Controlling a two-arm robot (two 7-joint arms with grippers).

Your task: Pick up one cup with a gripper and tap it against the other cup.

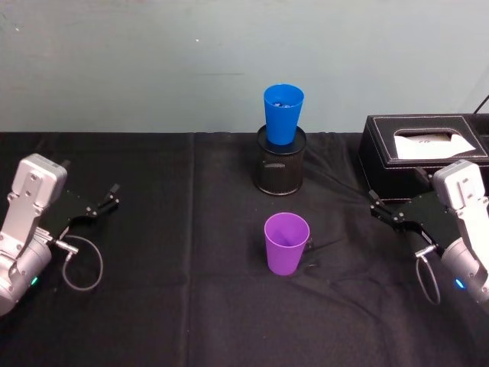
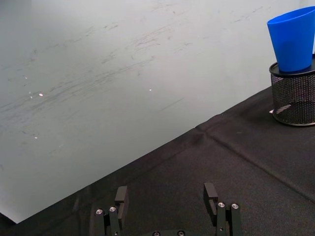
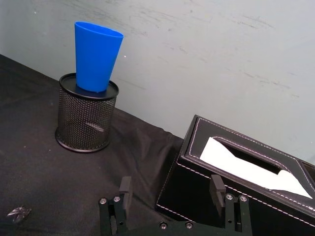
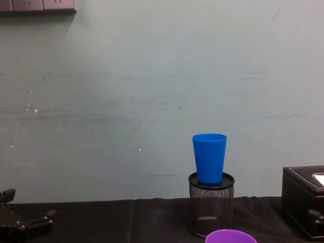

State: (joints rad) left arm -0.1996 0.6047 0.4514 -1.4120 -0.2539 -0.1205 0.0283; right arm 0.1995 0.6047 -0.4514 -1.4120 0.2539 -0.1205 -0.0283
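The purple cup (image 1: 286, 242) stands upright on the black cloth at the table's middle; its rim (image 4: 230, 236) shows at the bottom of the chest view. Behind it the blue cup (image 1: 283, 113) sits upright on the flat top of a black wire-mesh cylinder (image 1: 280, 162), and it also shows in the chest view (image 4: 209, 157). My left gripper (image 1: 107, 200) rests open at the far left, far from both cups, with nothing between its fingers (image 2: 166, 196). My right gripper (image 1: 380, 208) is open at the right, in front of the tissue box, and holds nothing (image 3: 171, 189).
A black leather tissue box (image 1: 424, 141) stands at the back right, just beyond my right gripper. The black cloth (image 1: 176, 306) covers the whole table, and a pale wall rises behind it. A small dark scrap (image 3: 18, 213) lies on the cloth near the mesh cylinder (image 3: 86, 115).
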